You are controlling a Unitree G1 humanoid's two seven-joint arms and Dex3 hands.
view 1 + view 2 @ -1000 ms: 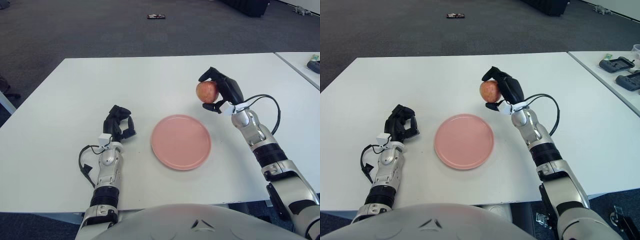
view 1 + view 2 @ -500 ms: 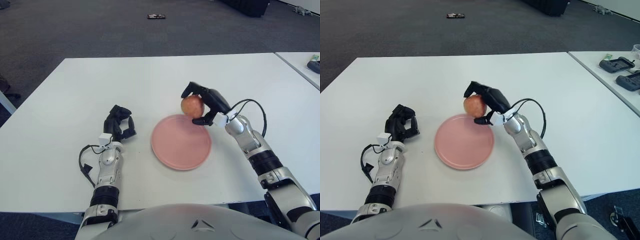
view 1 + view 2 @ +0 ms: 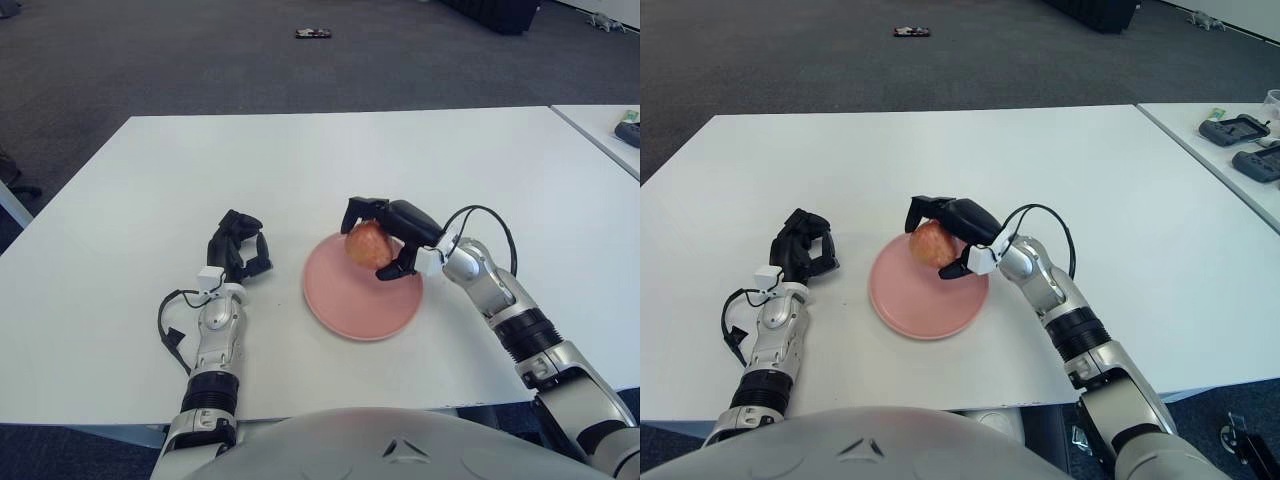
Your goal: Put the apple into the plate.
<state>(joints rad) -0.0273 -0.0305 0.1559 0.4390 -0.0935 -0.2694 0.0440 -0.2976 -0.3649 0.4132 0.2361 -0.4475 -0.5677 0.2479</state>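
Observation:
A red-yellow apple (image 3: 367, 243) is held in my right hand (image 3: 392, 232), fingers curled around it from the right and above. The hand holds the apple low over the far part of the pink plate (image 3: 355, 300), which lies on the white table in front of me. Whether the apple touches the plate I cannot tell. The apple (image 3: 931, 242) and plate (image 3: 920, 303) show the same way in the right eye view. My left hand (image 3: 238, 250) rests on the table left of the plate, fingers curled, holding nothing.
The white table (image 3: 250, 160) stretches wide around the plate. A second table (image 3: 1230, 130) at the right carries dark devices. A small dark object (image 3: 312, 33) lies on the carpet far behind.
My right hand has carried the apple left and down, from beyond the plate's right rim to low over the plate. The left hand has not moved.

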